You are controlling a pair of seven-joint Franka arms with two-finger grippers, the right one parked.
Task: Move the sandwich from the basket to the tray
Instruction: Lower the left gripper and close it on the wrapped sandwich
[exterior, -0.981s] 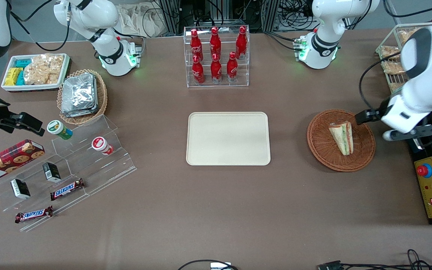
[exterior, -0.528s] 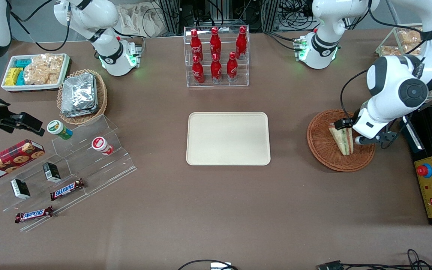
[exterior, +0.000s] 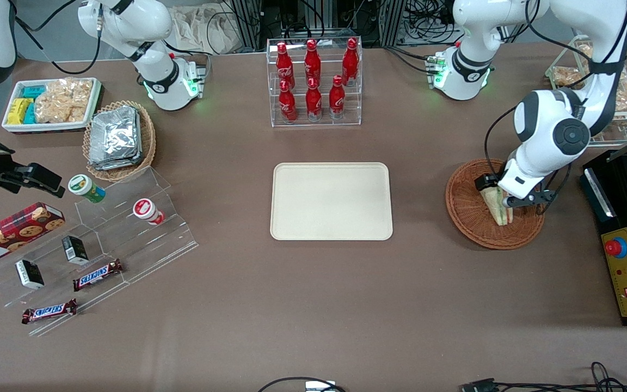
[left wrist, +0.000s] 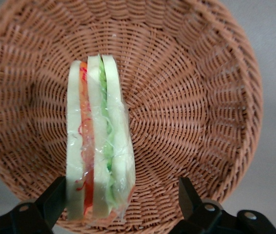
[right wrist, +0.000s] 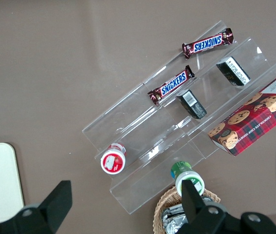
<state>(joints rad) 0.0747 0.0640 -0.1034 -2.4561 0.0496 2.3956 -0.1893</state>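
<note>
The sandwich (left wrist: 99, 141) is a wedge of white bread wrapped in clear film, with a pink-red layer and a green layer running side by side along its cut edge. It stands on edge in the basket (exterior: 466, 215), a round, reddish-brown wicker one on the tabletop (exterior: 313, 305) toward the working arm's end. In the front view the sandwich (exterior: 497, 209) runs lengthwise toward the camera, its narrow tip nearest the camera.

The gripper (exterior: 496, 191) hangs low over the basket, above the sandwich's wide end. Its jaws are spread: the wrist view shows one finger (left wrist: 52, 202) just beside the sandwich's outer slice and the other finger (left wrist: 189, 192) well apart from it, over bare wicker. The front view hides this, as the arm covers the wide end.

The cream tray (exterior: 331, 201) lies flat at the middle of the tabletop, well apart from the basket (left wrist: 215, 97).
</note>
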